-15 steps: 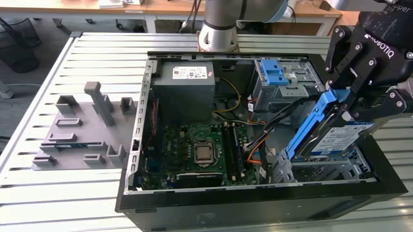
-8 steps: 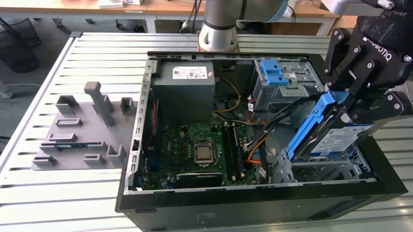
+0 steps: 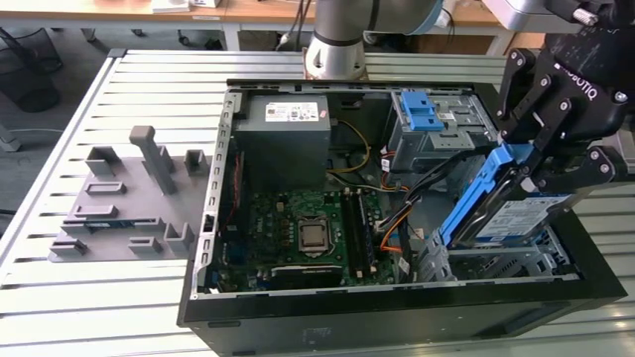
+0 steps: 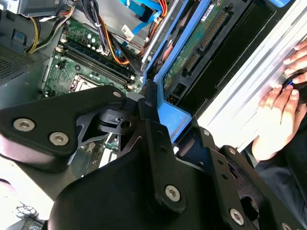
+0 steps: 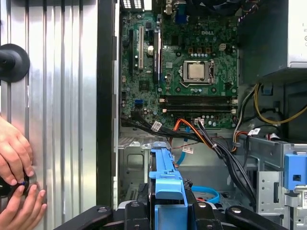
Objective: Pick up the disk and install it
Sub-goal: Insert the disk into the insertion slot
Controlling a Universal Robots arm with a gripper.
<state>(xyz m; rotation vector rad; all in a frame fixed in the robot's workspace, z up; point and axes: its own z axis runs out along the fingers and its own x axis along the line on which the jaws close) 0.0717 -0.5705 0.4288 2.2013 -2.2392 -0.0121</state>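
Exterior view: the hand (image 3: 551,167) is clamped on the disk (image 3: 511,219), holding it tilted just above the cage (image 3: 506,264) at the exterior view's right of the case (image 3: 397,316). Second wrist view: disk gripped edge-on, motherboard (image 4: 81,72) beyond. First wrist view: blue bracket (image 5: 165,184) between the fingers (image 5: 139,212).

One open computer case (image 3: 397,312), one disk (image 3: 514,217), one motherboard (image 3: 308,230), one power-supply box (image 3: 288,132), two hands (image 5: 14,154)
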